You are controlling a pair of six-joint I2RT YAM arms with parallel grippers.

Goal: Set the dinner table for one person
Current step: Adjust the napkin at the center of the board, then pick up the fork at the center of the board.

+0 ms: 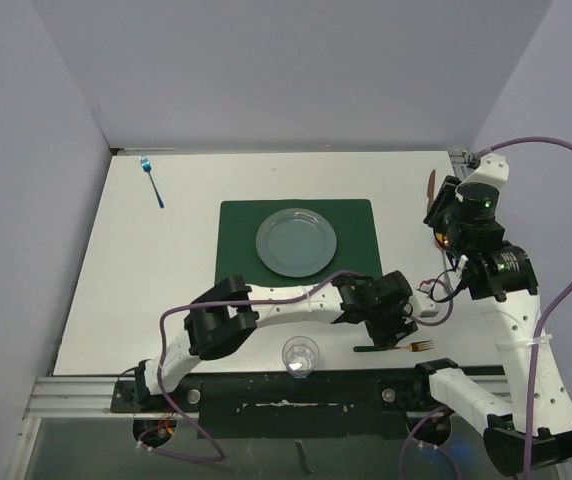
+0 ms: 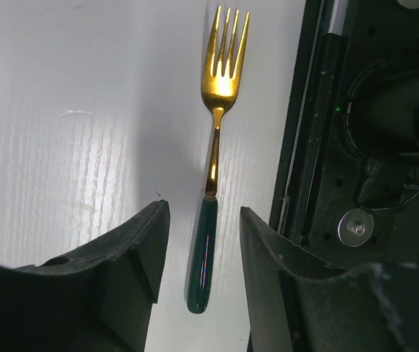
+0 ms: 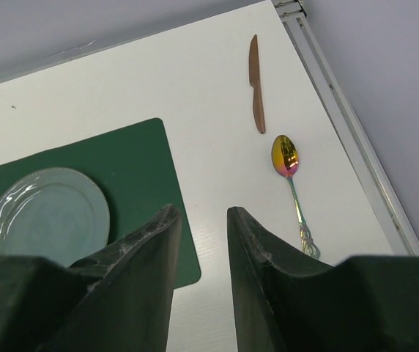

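Note:
The white dinner table [image 1: 146,280] carries a dark green placemat [image 1: 296,250] with a grey-green plate [image 1: 296,241] on it. A gold fork [image 2: 217,88] with a dark green handle lies flat near the front edge, also visible from above [image 1: 398,347]. My left gripper [image 2: 204,220] is open and straddles the handle without touching it; from above it sits over the fork's middle. My right gripper [image 3: 204,220] is open and empty, held high over the table's right side [image 1: 444,212]. Below it lie a copper knife [image 3: 256,84] and an iridescent spoon [image 3: 291,183].
A clear glass [image 1: 299,355] stands at the front edge beside my left arm. A blue fork [image 1: 152,180] lies at the far left corner. The dark arm-mount rail [image 2: 319,147] runs just in front of the gold fork. An aluminium rail [image 3: 341,117] borders the right edge.

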